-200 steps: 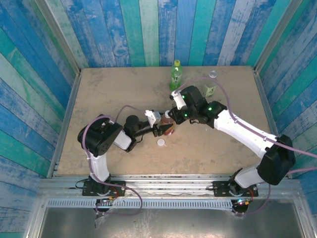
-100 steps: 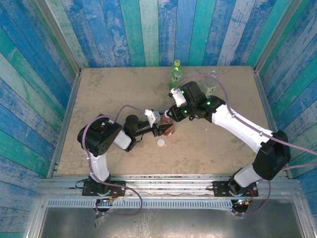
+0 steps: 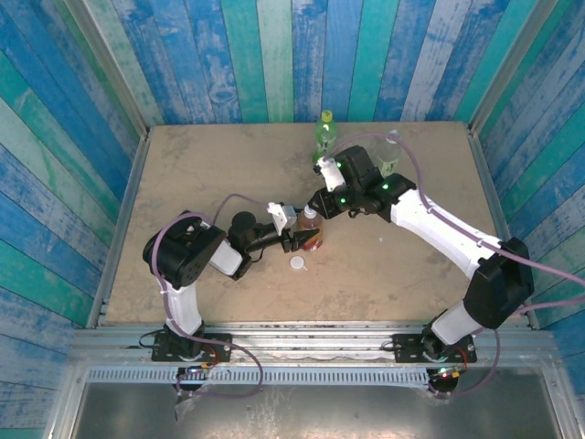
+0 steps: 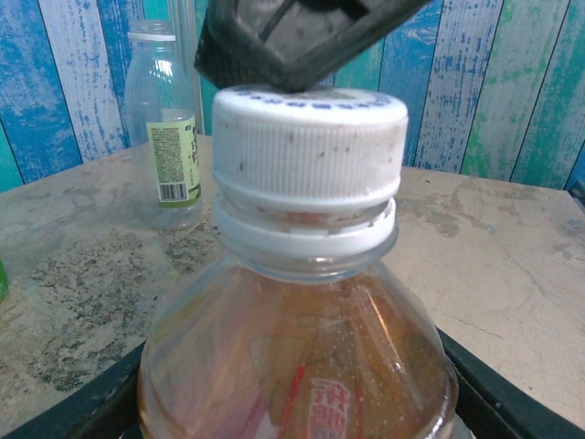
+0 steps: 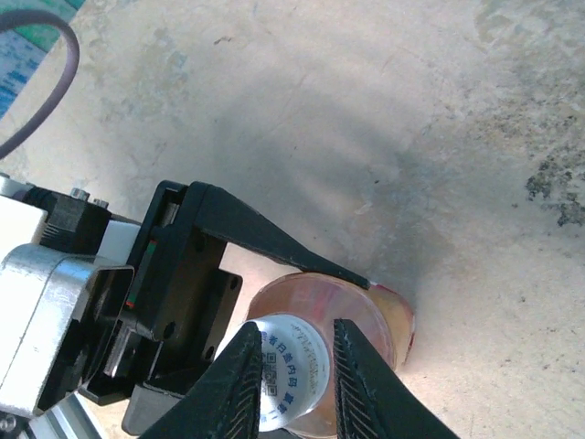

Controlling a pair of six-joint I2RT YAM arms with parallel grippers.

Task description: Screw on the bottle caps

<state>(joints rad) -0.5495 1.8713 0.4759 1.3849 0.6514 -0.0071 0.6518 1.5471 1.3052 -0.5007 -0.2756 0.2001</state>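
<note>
Amber bottle, top view: amber bottle (image 3: 312,230) stands mid-surface, left end effector (image 3: 304,240) clamped round its body. Right end effector (image 3: 317,207) sits right above its neck.
Others, top view: green bottle (image 3: 324,133) is behind the amber one, clear bottle (image 3: 388,160) back right, loose white cap (image 3: 298,263) just in front.
Left wrist view: white cap (image 4: 311,146) sits on the neck over amber liquid, looks slightly crooked, so mid-screwing I'd guess.
Right wrist view: fingers (image 5: 236,389) hovering just above that cap.
Next: more twisting, re-grip between turns, keep the bottle pinned.
</note>
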